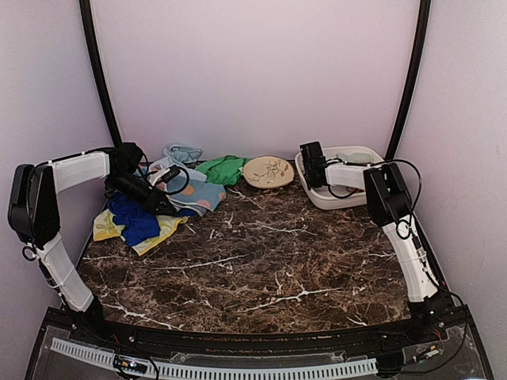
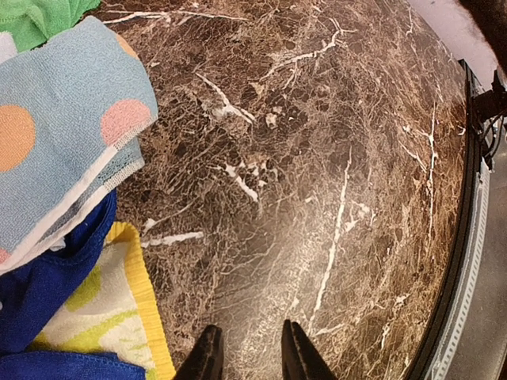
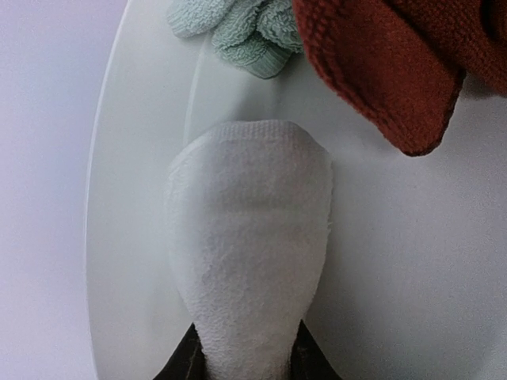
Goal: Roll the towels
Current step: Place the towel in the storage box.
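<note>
While the right hand (image 3: 247, 346) lets go of a white towel (image 3: 249, 237) inside the white tub (image 3: 135, 158), likely to leave it there, the left hand (image 2: 247, 348) hovers narrowly open, empty, over the surface (image 2: 333, 158)

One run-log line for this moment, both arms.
left gripper: open, empty, over table beside towel pile | right gripper: opening around white towel in white tub | dark red towel also in tub
</note>
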